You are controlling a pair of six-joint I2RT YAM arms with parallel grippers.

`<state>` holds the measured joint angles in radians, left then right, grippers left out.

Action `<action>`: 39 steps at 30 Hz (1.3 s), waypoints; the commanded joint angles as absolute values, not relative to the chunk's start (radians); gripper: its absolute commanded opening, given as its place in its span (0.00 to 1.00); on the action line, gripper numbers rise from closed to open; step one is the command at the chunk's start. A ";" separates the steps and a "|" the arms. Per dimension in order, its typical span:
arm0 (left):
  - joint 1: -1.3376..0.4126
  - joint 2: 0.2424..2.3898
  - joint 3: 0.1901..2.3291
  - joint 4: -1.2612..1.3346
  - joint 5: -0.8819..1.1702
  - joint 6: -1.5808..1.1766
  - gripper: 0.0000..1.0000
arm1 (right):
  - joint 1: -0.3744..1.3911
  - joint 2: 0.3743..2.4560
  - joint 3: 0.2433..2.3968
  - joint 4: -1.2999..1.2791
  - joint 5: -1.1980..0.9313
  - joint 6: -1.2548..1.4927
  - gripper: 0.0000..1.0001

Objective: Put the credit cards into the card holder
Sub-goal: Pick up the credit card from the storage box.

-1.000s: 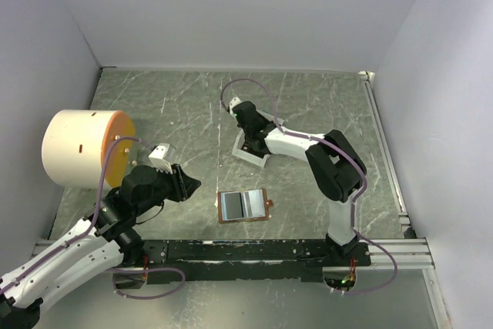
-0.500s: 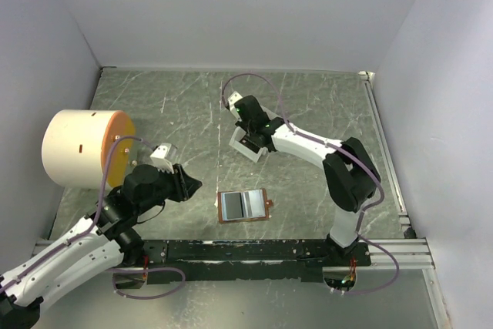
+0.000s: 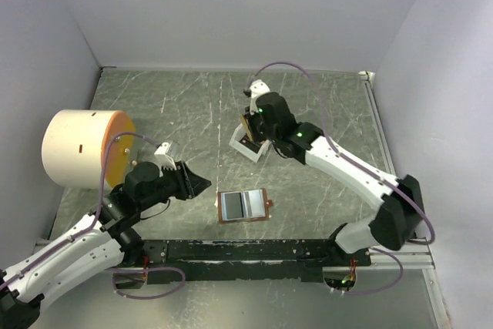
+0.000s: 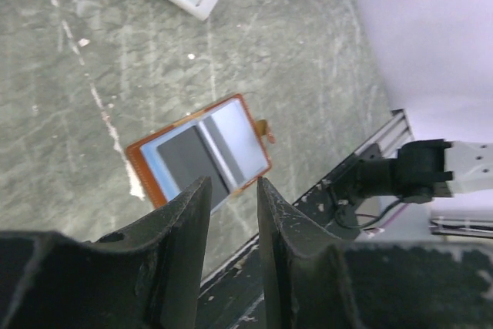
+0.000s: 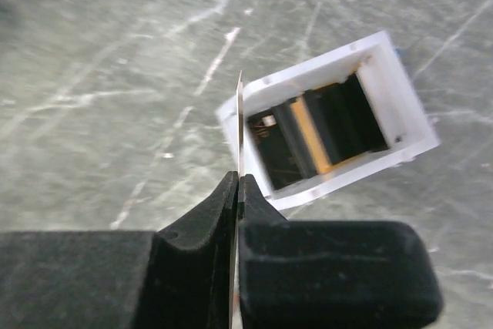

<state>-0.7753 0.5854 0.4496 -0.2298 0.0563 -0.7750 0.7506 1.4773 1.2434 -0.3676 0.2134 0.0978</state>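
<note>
The grey-green marbled worktop [image 3: 169, 105] spreads under both my arms. At its left edge lies a big cream drum [image 3: 81, 148] on its side, its orange end turned toward the middle. Near the centre sits the white box [image 3: 248, 146], open at the top. Inside it stand the rest of the credit cards [image 5: 312, 132], dark ones with a gold-tan one between them.

The card holder [image 3: 244, 205] lies open and flat on the worktop near my bases, well apart from the box. Its pale blue-grey pockets face up inside the brown border, and the small tab sticks out on its right side.

My left pincer [image 3: 202, 183] hangs just left of the holder with its fingers a narrow way apart and nothing between them. My right pincer [image 3: 248, 125] is above the left end of the box, pinched tight on one credit card [image 5: 239, 113]. The card stands on edge between the fingertips, clear of the box.
</note>
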 commanded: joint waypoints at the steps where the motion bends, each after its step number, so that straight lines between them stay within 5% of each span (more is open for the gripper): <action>1: -0.780 0.567 0.452 -0.110 0.132 -0.876 0.42 | 0.752 1.331 1.122 -0.308 0.040 0.383 0.00; 16: -0.781 0.481 0.420 0.102 0.168 -1.022 0.57 | 0.750 0.829 0.527 0.387 -0.336 1.042 0.00; 26: -0.781 0.553 0.438 0.212 0.250 -0.974 0.60 | 0.751 0.893 0.408 0.680 -0.467 1.199 0.00; 39: -0.781 0.572 0.397 0.247 0.247 -0.977 0.51 | 0.750 0.998 0.357 0.842 -0.529 1.248 0.00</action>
<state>-0.7753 0.5758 0.4126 0.1978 0.2256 -0.9840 0.7502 0.9936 0.3687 0.7475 -0.4950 1.2270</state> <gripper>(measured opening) 0.517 0.006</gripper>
